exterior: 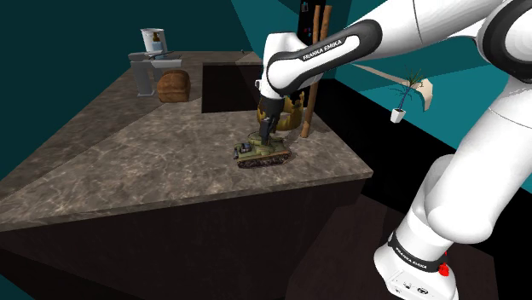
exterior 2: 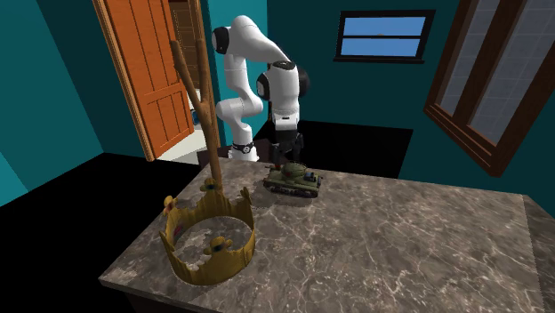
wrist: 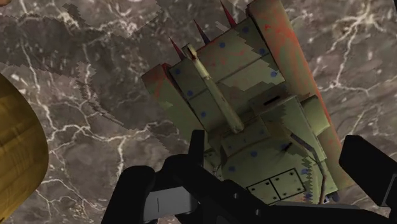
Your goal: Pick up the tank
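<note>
A small olive-green toy tank point(exterior: 264, 152) point(exterior 2: 293, 180) point(wrist: 254, 95) with a turret and gun barrel sits on the dark marble counter point(exterior: 128, 162) near its edge. My black gripper point(exterior: 266, 132) point(exterior 2: 289, 160) point(wrist: 277, 149) is lowered straight onto it. In the wrist view the two fingers point(wrist: 197, 153) stand apart, one at each side of the tank's rear hull and close against it. The tank rests flat on the counter.
A golden crown point(exterior 2: 209, 236) point(exterior: 294, 111) point(wrist: 16, 159) stands just beyond the tank, with a tall wooden stick point(exterior 2: 206, 116) point(exterior: 311, 77) rising beside it. A brown loaf-like object point(exterior: 173, 85) and a grey appliance point(exterior: 153, 60) sit at the counter's far end. The counter edge drops off close to the tank.
</note>
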`<control>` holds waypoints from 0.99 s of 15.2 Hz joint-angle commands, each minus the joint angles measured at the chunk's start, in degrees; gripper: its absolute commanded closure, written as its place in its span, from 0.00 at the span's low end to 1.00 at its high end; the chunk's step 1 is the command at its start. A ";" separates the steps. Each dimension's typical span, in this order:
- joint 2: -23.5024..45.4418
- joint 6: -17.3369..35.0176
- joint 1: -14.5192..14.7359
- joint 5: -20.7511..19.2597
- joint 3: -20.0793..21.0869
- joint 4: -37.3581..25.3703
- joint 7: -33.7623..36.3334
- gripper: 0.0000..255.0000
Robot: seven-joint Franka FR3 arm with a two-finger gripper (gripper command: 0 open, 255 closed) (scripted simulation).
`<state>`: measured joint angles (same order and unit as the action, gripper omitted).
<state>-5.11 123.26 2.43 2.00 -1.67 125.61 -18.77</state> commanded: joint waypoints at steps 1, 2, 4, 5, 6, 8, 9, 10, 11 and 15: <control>0.24 0.67 -0.02 0.02 -0.03 0.39 -0.09 0.00; 0.24 0.67 -0.02 0.02 -0.03 0.38 -0.09 0.00; 0.29 0.61 -0.02 0.02 -0.03 0.28 -0.09 1.00; 0.30 0.63 -0.02 0.02 -0.03 0.29 -0.08 1.00; 0.32 0.62 -0.01 0.02 -0.02 0.26 -0.06 1.00; 0.31 0.60 -0.01 0.02 -0.01 0.25 -0.05 1.00; 0.31 0.62 0.00 0.02 -0.01 0.26 -0.04 1.00; 0.33 0.60 -0.01 0.02 -0.01 0.23 -0.05 1.00; 0.36 0.60 0.00 0.02 0.00 0.20 -0.03 1.00; -0.62 -1.64 -0.03 -0.06 -0.03 -1.06 0.01 1.00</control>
<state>-5.43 122.42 2.41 1.96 -1.70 125.11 -18.77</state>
